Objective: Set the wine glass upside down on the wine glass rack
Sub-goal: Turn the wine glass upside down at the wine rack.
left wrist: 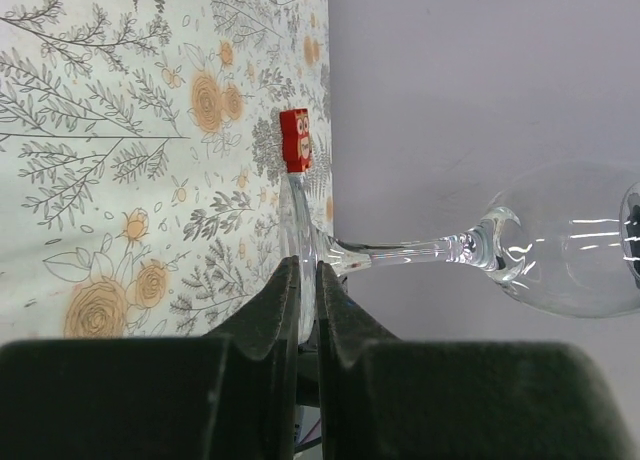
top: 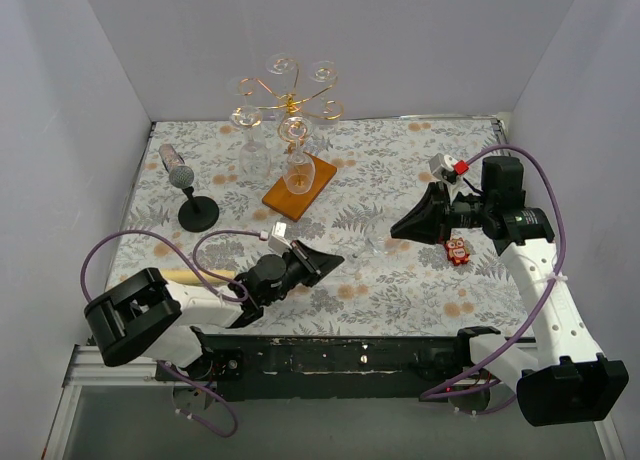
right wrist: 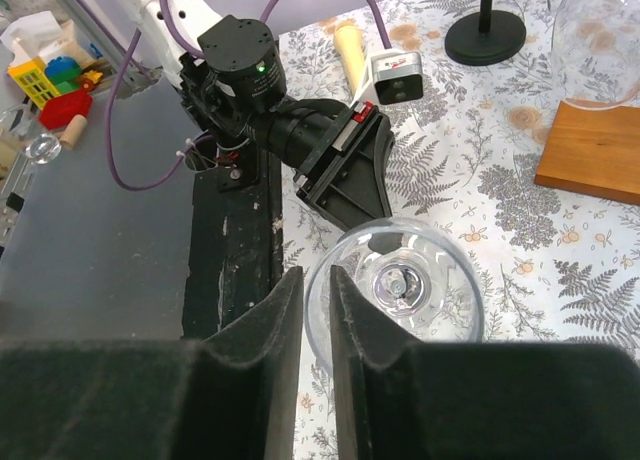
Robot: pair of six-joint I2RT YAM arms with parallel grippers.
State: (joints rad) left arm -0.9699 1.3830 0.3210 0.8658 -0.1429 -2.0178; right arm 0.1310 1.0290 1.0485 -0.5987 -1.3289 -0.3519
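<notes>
Wine glass: the wine glass (left wrist: pixel 560 240) lies on its side between the two arms, lower middle of the overhead view, foot to the left and bowl to the right. It is lifted off the table.
Done so far: the glass is in hand and nothing more, by my reckoning. It isn't turned upside down and is nowhere near a hook.
Left to do: carry it to the upper middle of the overhead view, turn it bowl-down, and slide the foot into one of the curled arms.
Left gripper: the left gripper (left wrist: pixel 300 270) is clenched tight on the edge of the glass's foot, and its fingers (left wrist: pixel 275 310) are all but meeting. The stem runs off to the right of that view.
Right gripper: the right gripper (right wrist: pixel 316 280) has the bowl's rim in a narrow gap between its fingers (right wrist: pixel 270 320). They don't pinch the rim but merely straddle it.
Red toy: a small red toy (top: pixel 458 250) sits on the table just beside the right gripper.
Rack: the wine glass rack (top: pixel 290 100) stands well apart, on its wooden base (top: pixel 300 187). Several other glasses (top: pixel 252 150) appear to hang from it bowl-down.
</notes>
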